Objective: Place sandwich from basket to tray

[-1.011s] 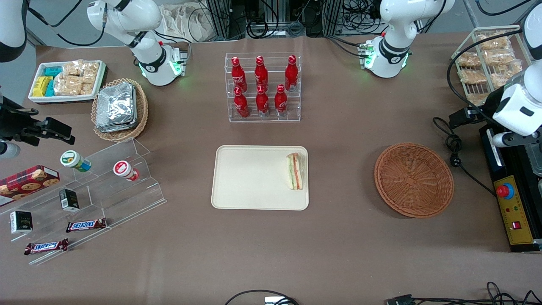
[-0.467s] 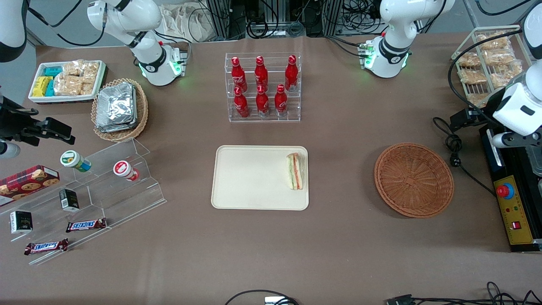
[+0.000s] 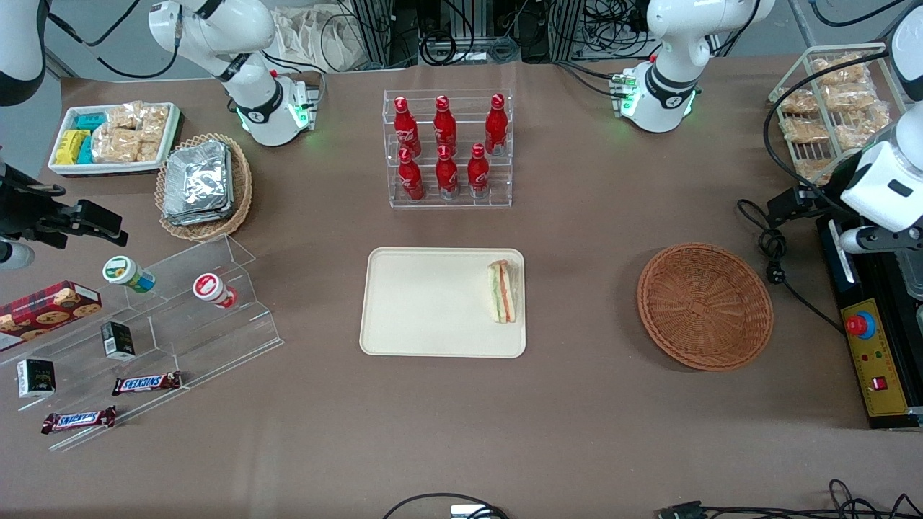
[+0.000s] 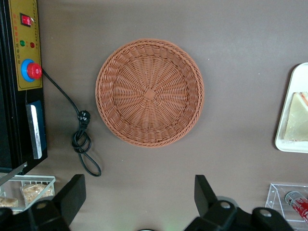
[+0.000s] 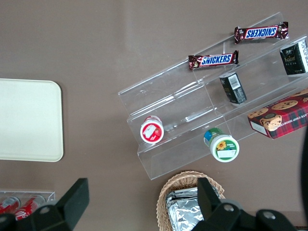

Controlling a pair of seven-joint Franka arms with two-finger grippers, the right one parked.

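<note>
1. The small triangular wedge sandwich (image 3: 502, 291), pale bread with green and red-orange filling stripes, lies on the large flat cream-beige rectangular tray (image 3: 425, 303), close against the tray rim nearest the working arm's end of the bench (image 3: 461, 432).
2. The round shallow reddish-brown woven wicker basket (image 3: 704, 305) sits on the brown bench, well apart from the tray toward the working arm's end. Nothing lies in it; its woven floor shows fully in the left wrist view (image 4: 149, 92).
3. The left arm's gripper (image 4: 139, 195) hangs high over the bench near the basket, holding nothing. Its jaws stand wide apart, one dark finger (image 4: 72, 195) at each side of the wrist view.
4. A black coiled cable with plug (image 3: 771, 249) lies on the bench just beside the basket.
5. A clear acrylic rack of red bottles (image 3: 447, 148) stands farther from the front camera than the tray.
</note>
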